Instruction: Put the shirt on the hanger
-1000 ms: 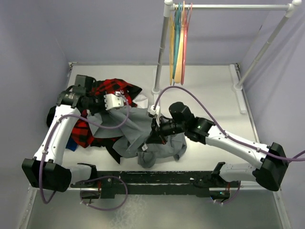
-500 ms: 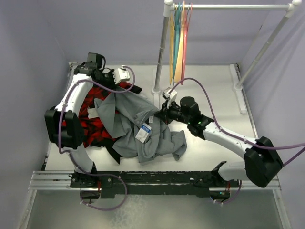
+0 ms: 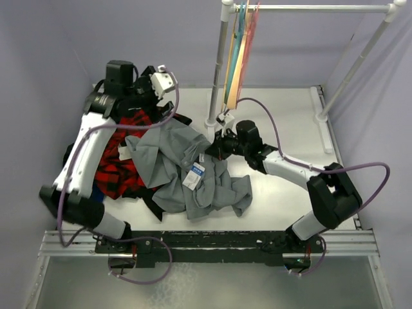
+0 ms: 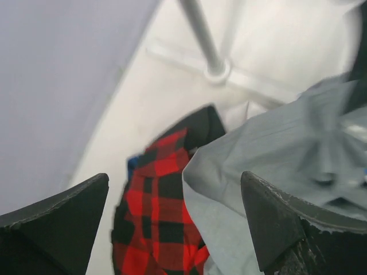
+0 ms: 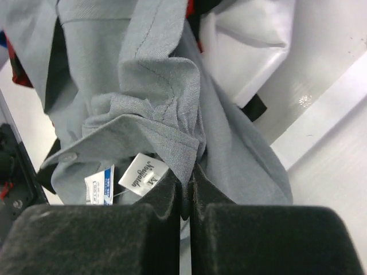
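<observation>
- Right wrist view: the shirt (image 5: 143, 86) lies crumpled on the tabletop (image 5: 332, 189). The collar fold beside its neck tag (image 5: 143, 172) is pinched between the closed fingers of the right tool (image 5: 186, 189), likely because the neckline is where a hanger must enter.
- From above, the shirt sprawls mid-tabletop, partly over a plaid shirt (image 3: 112, 170); lifting it by the collar should part them.
- The hanger (image 3: 250, 32) hangs on the rail (image 3: 322, 9) among thicker ones, beyond the shirt, with no tool on it.
- The left tool (image 4: 175, 195) is raised over the pile's far left, fingers spread wide and holding nothing, probably free for the hanger.
</observation>
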`<state>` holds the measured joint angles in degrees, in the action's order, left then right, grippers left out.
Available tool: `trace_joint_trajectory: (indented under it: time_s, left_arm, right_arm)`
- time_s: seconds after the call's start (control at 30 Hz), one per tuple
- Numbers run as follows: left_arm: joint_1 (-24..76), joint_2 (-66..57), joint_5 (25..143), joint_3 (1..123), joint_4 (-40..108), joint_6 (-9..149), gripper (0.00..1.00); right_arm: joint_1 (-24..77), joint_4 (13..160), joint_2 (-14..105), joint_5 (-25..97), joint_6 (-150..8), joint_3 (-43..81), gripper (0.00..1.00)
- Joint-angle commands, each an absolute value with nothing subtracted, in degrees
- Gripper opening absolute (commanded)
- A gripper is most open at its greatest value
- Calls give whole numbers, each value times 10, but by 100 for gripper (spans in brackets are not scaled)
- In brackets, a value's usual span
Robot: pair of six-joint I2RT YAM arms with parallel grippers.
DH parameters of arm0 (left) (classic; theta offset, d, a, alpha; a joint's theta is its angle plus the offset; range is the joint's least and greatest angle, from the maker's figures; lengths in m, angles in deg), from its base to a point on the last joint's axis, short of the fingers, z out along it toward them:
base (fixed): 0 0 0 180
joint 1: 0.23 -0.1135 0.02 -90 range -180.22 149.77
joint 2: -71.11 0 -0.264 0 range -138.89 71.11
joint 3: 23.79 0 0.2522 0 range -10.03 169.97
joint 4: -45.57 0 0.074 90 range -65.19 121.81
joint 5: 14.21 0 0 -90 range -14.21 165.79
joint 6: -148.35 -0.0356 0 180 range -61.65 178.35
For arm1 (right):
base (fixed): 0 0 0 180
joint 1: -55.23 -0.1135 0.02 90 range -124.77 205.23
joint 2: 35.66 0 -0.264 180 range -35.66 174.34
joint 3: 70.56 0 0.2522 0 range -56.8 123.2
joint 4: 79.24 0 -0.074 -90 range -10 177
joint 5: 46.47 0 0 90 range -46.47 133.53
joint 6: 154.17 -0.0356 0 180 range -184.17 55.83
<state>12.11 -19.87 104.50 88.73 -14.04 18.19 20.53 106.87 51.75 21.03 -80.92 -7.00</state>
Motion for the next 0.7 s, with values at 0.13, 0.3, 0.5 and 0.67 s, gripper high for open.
trace_joint_trajectory:
  time_s: [0.13,0.3,0.5,0.67]
  left_arm:
    - [256,-51,1065,799,-170,258,100]
    - [277,-56,1024,725,-110,257,100]
    - [283,-75,1020,714,-73,263,100]
    - [317,-86,989,702,-55,268,100]
  right_arm:
    - [246,1109,511,159,-897,-75,13]
    - [246,1175,422,184,-923,-151,50]
    - [246,1192,287,233,-963,-250,75]
    - [246,1194,173,323,-1012,-336,77]
